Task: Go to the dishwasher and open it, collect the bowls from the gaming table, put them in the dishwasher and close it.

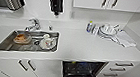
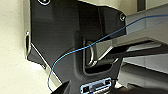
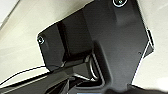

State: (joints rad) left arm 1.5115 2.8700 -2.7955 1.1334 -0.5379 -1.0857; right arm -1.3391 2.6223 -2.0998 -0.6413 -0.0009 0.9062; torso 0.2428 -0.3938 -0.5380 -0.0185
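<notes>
White kitchen bench (image 1: 80, 46) with a dish-filled sink (image 1: 2, 45) stands above the dishwasher (image 1: 82, 73), whose door seems already down, so I judge backing off squarely best; how either gripper stands I cannot tell.

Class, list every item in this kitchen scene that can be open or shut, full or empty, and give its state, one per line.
dishwasher: door open, dark interior showing
sink: holds dishes
white cabinet doors: shut
drawers: shut
upper cabinets: shut
</notes>
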